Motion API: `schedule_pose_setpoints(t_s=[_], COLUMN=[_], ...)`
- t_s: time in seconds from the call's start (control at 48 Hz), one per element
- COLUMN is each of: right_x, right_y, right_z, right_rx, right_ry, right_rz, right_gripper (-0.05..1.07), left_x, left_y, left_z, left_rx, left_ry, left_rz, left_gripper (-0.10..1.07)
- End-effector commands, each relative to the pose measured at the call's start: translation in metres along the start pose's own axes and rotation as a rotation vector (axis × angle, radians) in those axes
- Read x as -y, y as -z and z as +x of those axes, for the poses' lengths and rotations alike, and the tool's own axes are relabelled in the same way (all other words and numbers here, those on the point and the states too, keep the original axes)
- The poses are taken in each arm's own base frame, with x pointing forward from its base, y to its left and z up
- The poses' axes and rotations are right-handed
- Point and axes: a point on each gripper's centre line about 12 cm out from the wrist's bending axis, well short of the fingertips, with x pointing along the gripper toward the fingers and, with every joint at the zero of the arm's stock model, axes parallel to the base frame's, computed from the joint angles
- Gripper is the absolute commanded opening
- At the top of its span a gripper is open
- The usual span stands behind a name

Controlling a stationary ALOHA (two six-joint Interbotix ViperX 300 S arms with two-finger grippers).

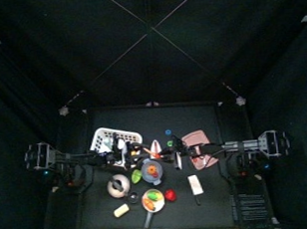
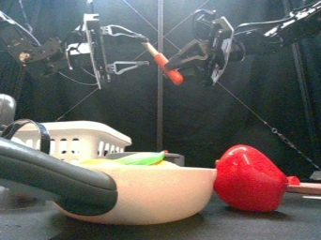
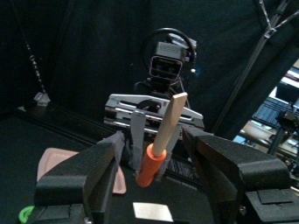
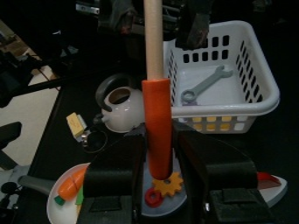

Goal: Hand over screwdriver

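The screwdriver [image 2: 168, 67] has an orange handle and a pale shaft, and hangs in the air between the two arms, high above the table. My right gripper [image 2: 191, 60] is shut on the orange handle [image 4: 156, 122], and the shaft points away toward the left arm. My left gripper [image 2: 133, 54] is open. In the left wrist view its jaws stand wide on either side of the screwdriver [image 3: 159, 144] without touching it. The right arm's gripper shows just behind the screwdriver in that view.
Below on the table stand a white basket [image 4: 233, 83] holding a wrench [image 4: 205, 85], a small teapot [image 4: 117, 107] and a plate of toy food [image 4: 77, 188]. Close to the front edge are a cream bowl [image 2: 157, 192] and a red toy pepper [image 2: 251, 178].
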Motion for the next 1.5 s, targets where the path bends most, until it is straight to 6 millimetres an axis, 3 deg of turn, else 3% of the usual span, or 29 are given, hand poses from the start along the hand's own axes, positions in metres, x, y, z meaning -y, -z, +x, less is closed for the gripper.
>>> schedule_pose_setpoints(t_s=[0.0,0.25,0.729,1.104,1.479], right_x=[-0.001,0.001,0.001,0.0,0.0], right_y=[-0.016,-0.014,-0.015,-0.01,-0.008], right_z=[-0.001,-0.002,-0.002,-0.002,-0.002], right_rx=[0.049,0.045,0.051,0.037,0.031], right_ry=[-0.009,-0.002,0.0,-0.006,-0.004], right_rz=[-0.007,0.002,0.016,0.005,0.003], right_gripper=[0.6,0.6,0.63,0.97,0.98], left_x=[0.003,0.001,0.0,0.0,-0.001], left_y=[-0.002,0.001,0.0,0.0,-0.001], left_z=[0.012,0.019,0.017,0.013,0.008], left_rx=[0.049,0.091,0.097,0.092,0.089], left_ry=[0.039,0.052,0.038,0.035,0.029], left_rz=[0.013,0.011,0.0,-0.001,-0.001], left_gripper=[0.9,0.85,0.46,0.45,0.45])
